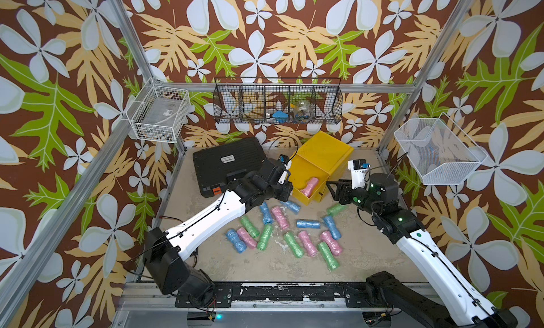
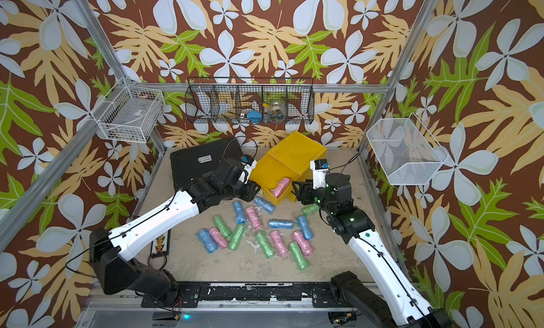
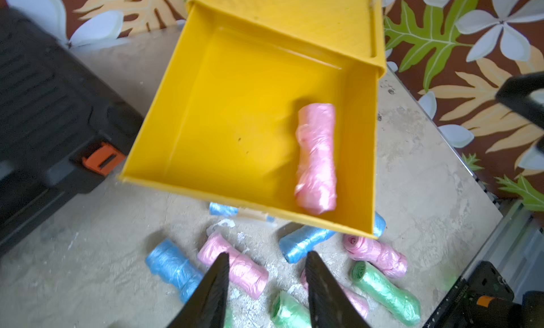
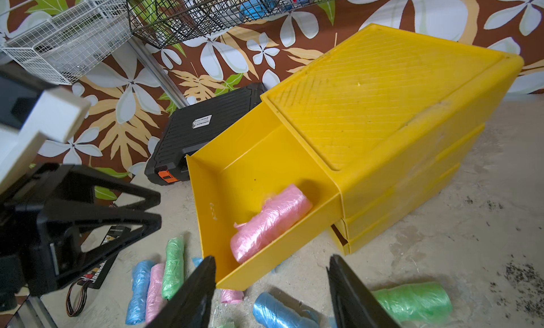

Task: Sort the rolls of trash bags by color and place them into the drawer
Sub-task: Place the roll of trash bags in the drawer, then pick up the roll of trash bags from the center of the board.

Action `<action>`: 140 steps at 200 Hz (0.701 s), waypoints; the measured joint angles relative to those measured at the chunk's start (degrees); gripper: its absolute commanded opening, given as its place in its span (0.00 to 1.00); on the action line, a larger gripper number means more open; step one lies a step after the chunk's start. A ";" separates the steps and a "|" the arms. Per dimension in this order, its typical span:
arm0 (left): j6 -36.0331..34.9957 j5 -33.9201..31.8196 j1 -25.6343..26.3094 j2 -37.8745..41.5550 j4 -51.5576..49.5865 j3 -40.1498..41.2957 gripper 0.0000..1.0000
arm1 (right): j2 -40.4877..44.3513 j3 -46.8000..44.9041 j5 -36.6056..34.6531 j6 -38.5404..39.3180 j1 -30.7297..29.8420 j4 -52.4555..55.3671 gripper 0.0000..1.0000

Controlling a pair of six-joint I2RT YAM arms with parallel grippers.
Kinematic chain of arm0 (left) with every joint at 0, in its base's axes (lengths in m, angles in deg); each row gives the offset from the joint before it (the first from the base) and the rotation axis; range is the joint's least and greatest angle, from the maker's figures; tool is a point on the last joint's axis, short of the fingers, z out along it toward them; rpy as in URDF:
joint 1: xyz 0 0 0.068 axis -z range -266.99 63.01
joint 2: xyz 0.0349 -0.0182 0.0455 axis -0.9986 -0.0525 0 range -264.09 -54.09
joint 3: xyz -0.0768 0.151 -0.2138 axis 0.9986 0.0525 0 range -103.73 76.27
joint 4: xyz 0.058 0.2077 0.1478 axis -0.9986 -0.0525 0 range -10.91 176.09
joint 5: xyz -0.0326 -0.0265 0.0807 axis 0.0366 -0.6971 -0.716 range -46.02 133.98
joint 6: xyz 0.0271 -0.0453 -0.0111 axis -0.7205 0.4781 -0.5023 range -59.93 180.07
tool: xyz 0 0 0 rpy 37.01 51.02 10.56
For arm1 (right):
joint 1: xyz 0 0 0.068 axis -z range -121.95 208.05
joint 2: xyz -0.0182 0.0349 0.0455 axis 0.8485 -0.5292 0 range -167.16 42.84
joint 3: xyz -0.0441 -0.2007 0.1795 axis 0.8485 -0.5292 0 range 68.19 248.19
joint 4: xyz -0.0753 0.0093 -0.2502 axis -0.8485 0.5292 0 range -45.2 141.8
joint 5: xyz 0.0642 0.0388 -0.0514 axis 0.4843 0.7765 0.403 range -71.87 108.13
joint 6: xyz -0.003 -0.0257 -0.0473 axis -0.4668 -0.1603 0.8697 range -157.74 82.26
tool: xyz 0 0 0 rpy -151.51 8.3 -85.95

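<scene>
The yellow drawer (image 1: 309,161) is pulled out of its yellow cabinet (image 1: 326,147) at the back of the table. One pink roll (image 1: 309,186) (image 3: 316,158) (image 4: 269,223) lies inside it, along the side wall. Several blue, pink and green rolls (image 1: 279,232) lie scattered on the table in front. My left gripper (image 1: 288,191) (image 3: 268,254) hovers open and empty just past the drawer's front edge, above a pink roll (image 3: 232,264). My right gripper (image 1: 332,191) (image 4: 271,257) is open and empty beside the drawer's front corner, with a green roll (image 1: 337,209) (image 4: 412,301) close by.
A black case (image 1: 226,164) lies left of the cabinet, close under my left arm. On the walls hang a white wire basket (image 1: 159,114), a black wire basket (image 1: 278,101) and a white mesh basket (image 1: 438,153). A small cabled strip (image 2: 160,241) lies near the left arm.
</scene>
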 measured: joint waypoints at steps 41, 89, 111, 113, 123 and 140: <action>11.45 -1.14 -3.67 13.66 2.64 20.11 0.50 | -2.97 2.34 2.27 0.48 0.00 -0.79 0.58; 25.09 -0.68 -4.48 23.04 5.20 34.40 0.50 | -2.56 1.70 4.20 0.76 -0.02 -2.23 0.57; 30.86 0.57 -4.61 26.05 6.82 39.82 0.45 | -1.49 0.26 5.35 -0.26 -0.02 -2.97 0.56; 31.47 0.61 -4.63 26.40 7.04 40.39 0.45 | -1.42 0.15 5.40 -0.28 -0.02 -2.99 0.56; 33.79 0.76 -4.70 28.00 8.11 42.71 0.45 | -1.01 -0.44 5.73 -0.35 -0.04 -3.02 0.56; 37.77 1.27 -4.87 30.69 9.51 45.92 0.47 | -0.26 -1.42 6.25 -0.72 -0.04 -3.28 0.55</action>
